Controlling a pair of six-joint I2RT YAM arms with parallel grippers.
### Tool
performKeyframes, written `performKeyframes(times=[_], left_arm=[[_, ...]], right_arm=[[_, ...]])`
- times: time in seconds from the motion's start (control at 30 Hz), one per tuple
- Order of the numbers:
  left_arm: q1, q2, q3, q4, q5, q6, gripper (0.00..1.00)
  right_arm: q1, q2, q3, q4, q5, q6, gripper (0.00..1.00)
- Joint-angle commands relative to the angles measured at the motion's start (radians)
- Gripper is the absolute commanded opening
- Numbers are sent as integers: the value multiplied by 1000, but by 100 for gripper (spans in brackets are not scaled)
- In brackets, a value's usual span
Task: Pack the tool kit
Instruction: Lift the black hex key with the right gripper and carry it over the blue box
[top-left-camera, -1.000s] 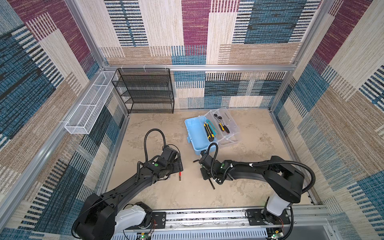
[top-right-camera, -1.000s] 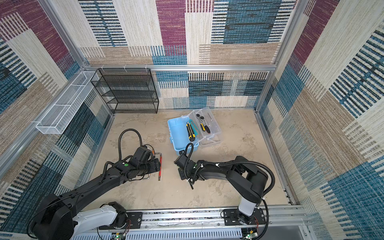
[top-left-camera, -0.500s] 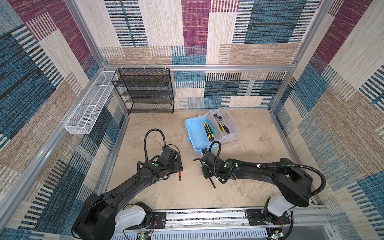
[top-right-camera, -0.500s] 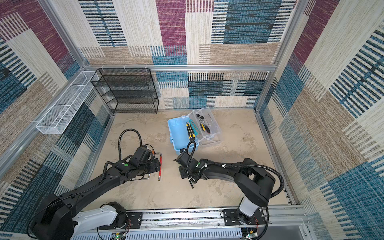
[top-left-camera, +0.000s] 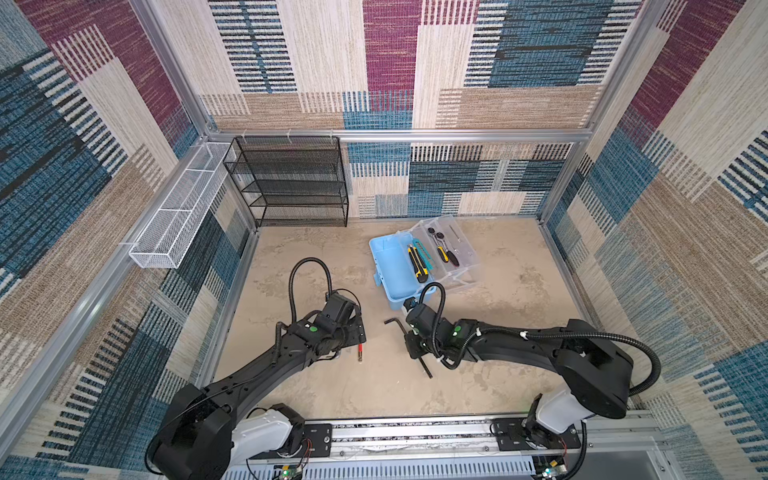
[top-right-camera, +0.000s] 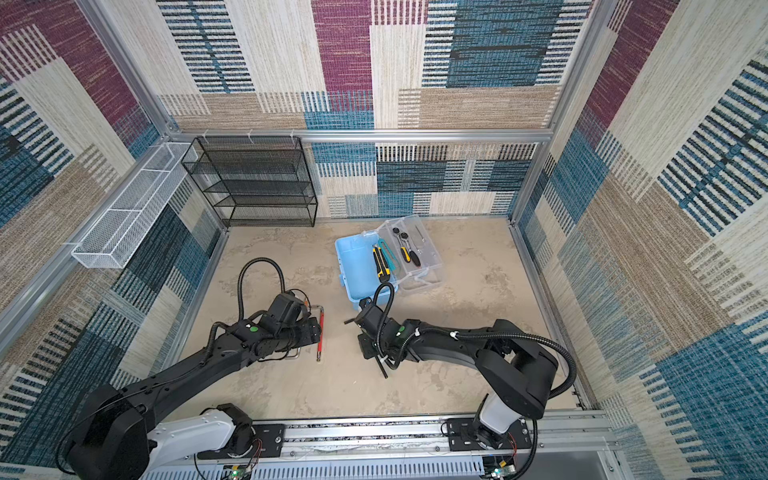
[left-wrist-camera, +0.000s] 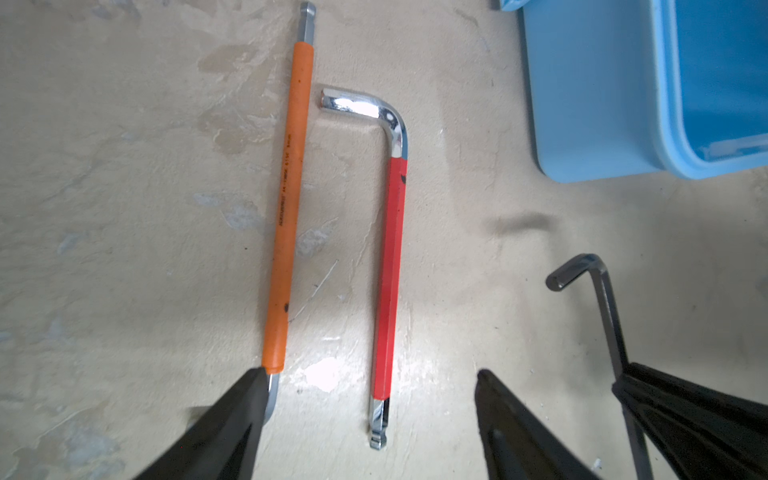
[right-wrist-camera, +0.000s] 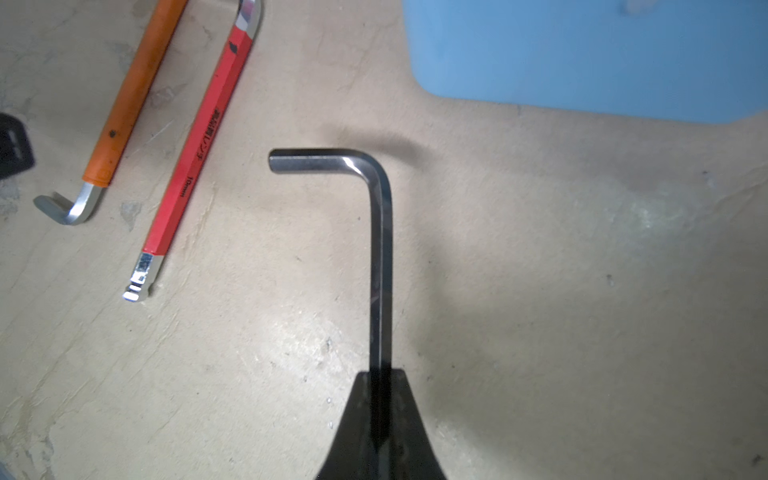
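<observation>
Right hand (right-wrist-camera: 380, 384): clenched on the long shank of a black L-shaped steel hex key (right-wrist-camera: 380, 249), short arm leading. The key's shadow lies apart from it on the mottled beige tabletop (right-wrist-camera: 582, 291).

Left hand (left-wrist-camera: 370, 374): released, fingers spread wide to either side of the ball end of a red-sleeved chrome hex key (left-wrist-camera: 388, 270), neither finger touching it. One finger overlaps the bend of an orange-sleeved chrome hex key (left-wrist-camera: 289, 208); contact cannot be told. Both coloured keys lie flat, side by side, apart.

Near the right hand, toward the back wall, sits the light-blue plastic tool case (top-left-camera: 392, 270). It is open, and a yellow-and-black utility knife (top-left-camera: 417, 263) lies inside. The adjoining clear plastic tray section (top-left-camera: 467, 253) holds a yellow-handled ratchet (top-left-camera: 441, 253).
</observation>
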Motion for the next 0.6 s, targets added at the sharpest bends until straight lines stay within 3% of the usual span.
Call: performKeyframes(times=[0.0, 0.2, 0.57], left_arm=[[1, 4, 8, -8, 4, -7, 81], [1, 21, 18, -14, 17, -4, 80], [-1, 76, 60, -10, 54, 13, 77]], right_arm=[[0, -15, 27, 47, -16, -14, 0], [-14, -23, 99, 9, -22, -42, 0], [-148, 36, 297, -49, -9, -135, 1]])
